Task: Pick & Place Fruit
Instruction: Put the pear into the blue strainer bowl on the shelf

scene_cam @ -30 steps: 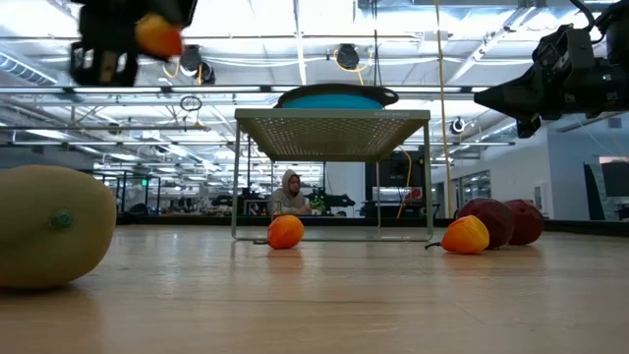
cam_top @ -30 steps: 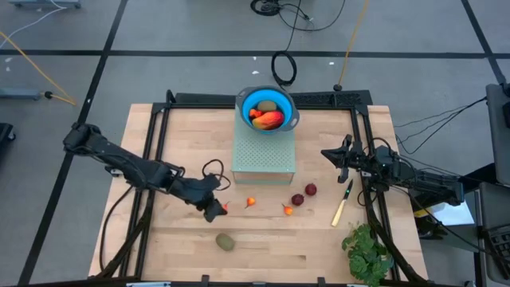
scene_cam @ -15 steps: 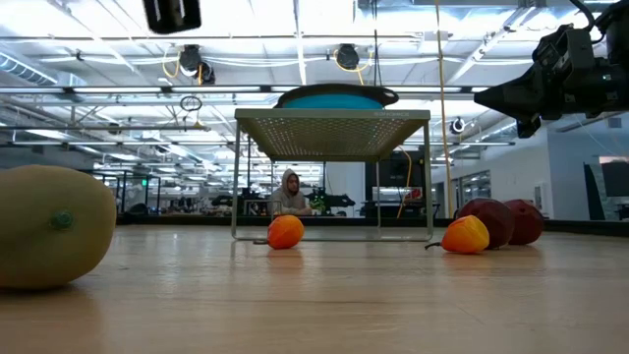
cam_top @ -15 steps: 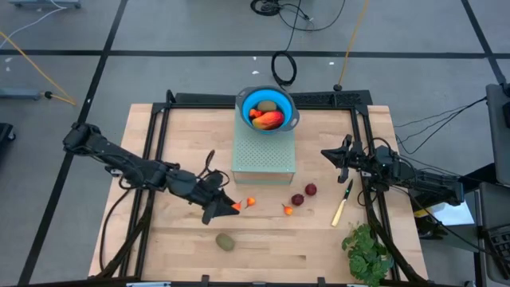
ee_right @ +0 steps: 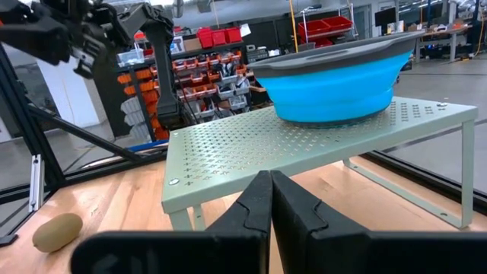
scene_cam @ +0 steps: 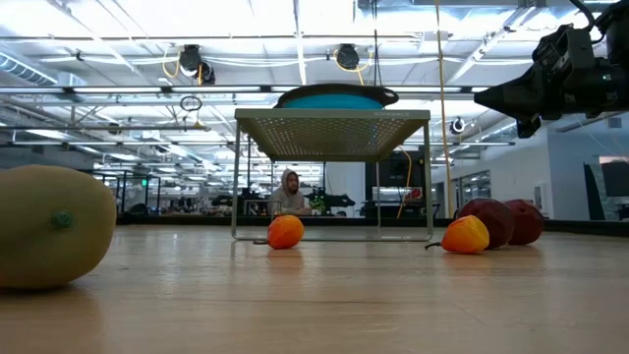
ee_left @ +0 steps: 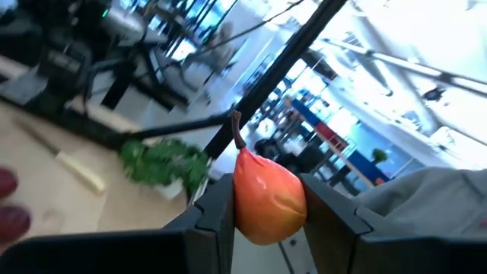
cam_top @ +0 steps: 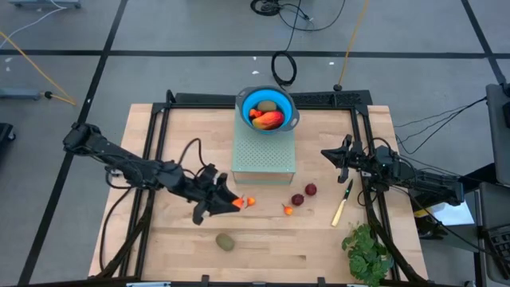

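My left gripper (cam_top: 233, 203) hovers above the table's middle, left of the fruit row, shut on a small orange-red pear-shaped fruit (ee_left: 266, 202). A second tiny orange piece (cam_top: 251, 202) lies just right of it, and a third (cam_top: 288, 210) lies farther right. Two dark red round fruits (cam_top: 297, 199) (cam_top: 310, 190) and a brownish-green oval (cam_top: 225, 241) rest on the wood. A blue bowl (cam_top: 268, 109) holding more fruit sits on a green perforated stand (cam_top: 264, 155). My right gripper (cam_top: 328, 155) waits, shut, right of the stand. My left gripper pinches the small orange-red fruit by its rounded body (ee_left: 262, 217) between the two fingers (ee_left: 217, 213), one on each side. The stem end (ee_left: 237, 125) points away beyond the fingertips. The fruit is lifted clear of the table.
A yellow-handled knife (cam_top: 343, 203) lies right of the dark red fruits. A leafy green bunch (cam_top: 366, 251) sits at the near right corner. Black frame rails (cam_top: 155, 135) run along both table sides. Bare wood lies near the oval.
My left gripper has risen with the small orange-red fruit, leaving the top of the low view, and has moved toward the table's right, closer to the tiny orange piece on the wood. The other fruits and my right arm have kept still.
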{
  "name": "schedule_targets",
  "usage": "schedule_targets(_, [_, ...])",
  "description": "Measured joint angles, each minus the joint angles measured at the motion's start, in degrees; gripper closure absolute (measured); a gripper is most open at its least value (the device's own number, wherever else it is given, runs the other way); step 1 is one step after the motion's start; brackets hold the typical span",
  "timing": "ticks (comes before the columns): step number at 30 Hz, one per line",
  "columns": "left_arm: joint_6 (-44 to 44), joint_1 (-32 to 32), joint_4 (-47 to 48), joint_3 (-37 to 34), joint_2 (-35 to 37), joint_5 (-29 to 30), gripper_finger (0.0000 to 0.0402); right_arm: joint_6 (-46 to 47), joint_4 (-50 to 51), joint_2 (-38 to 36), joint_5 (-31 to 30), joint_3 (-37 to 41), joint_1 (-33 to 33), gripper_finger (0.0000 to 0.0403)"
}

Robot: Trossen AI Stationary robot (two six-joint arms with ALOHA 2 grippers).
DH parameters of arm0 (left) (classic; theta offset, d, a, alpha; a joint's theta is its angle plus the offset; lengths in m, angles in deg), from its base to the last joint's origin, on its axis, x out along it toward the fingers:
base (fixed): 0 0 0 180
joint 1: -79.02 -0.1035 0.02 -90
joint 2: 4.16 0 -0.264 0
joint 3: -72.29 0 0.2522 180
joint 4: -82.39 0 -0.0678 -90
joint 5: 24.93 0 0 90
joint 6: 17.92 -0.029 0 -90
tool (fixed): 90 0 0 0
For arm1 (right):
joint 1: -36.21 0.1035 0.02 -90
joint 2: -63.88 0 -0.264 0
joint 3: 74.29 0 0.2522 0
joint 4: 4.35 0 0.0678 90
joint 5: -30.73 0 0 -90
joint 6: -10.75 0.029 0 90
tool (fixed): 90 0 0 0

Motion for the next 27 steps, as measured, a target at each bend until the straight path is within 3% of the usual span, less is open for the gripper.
schedule_targets(10, [-6.2, 0.0, -9.1, 0.0, 0.0, -2.3, 0.0282, 0.0, 0.0, 0.0, 0.0, 0.0, 0.0, 0.0403])
schedule_targets(19, [-6.6, 0.0, -9.5, 0.0, 0.0, -2.3, 0.0282, 0.0, 0.0, 0.0, 0.0, 0.0, 0.0, 0.0403])
schedule_targets(27, [-13.1, 0.0, -3.9, 0.0, 0.0, 3.9, 0.0282, 0.0, 0.0, 0.0, 0.0, 0.0, 0.0, 0.0403])
